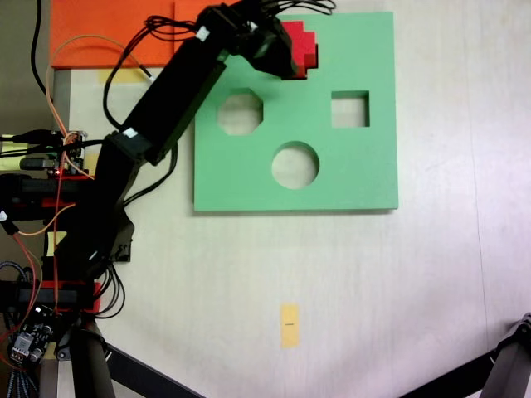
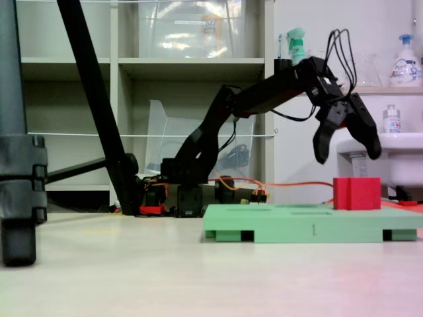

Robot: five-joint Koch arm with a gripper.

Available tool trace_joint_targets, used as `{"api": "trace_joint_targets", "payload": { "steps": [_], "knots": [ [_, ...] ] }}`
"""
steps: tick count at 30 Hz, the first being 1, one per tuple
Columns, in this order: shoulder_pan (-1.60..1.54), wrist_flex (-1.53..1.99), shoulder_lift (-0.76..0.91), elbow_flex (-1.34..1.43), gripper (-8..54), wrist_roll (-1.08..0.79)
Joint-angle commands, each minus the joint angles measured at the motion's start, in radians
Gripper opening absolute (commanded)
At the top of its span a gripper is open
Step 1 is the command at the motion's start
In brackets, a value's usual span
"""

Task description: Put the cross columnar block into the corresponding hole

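A pale bench (image 2: 132, 277) fills the foreground of the low side view, with a thick tripod foot (image 2: 20, 198) at near left. Farther in lies the flat green foam board (image 2: 297, 228). On its right part sits the red cross block (image 2: 357, 193), upright, its base at the board's surface; whether it stands on the board or partly in the cross hole cannot be told.

The black gripper (image 2: 347, 155) hangs just above the block, jaws partly open and empty, tips pointing down.

From above, the block (image 1: 305, 46) lies near the board's top edge, partly under the gripper (image 1: 282, 58). An eight-sided hole (image 1: 240, 112), a square hole (image 1: 349, 109) and a round hole (image 1: 295, 165) are open; the cross hole itself is hidden.

The block looks like light, soft foam, likely grippy and not fragile. A gentle squeeze across two opposite arms of the cross, low on its sides, should hold it. The board is probably light too and may slide.

Behind stand shelves (image 2: 192, 63) with plastic bins, and spray bottles (image 2: 406, 63) at far right.
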Motion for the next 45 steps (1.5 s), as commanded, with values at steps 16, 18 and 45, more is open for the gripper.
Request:
{"api": "trace_joint_targets", "payload": {
  "steps": [16,18,45],
  "knots": [
    [0.617,0.333,0.664,0.029,44.7,-0.792],
    [0.699,0.321,0.699,0.048,43.4,-0.905],
    [1.009,-1.798,1.327,2.531,35.1,-1.957]
  ]
}}
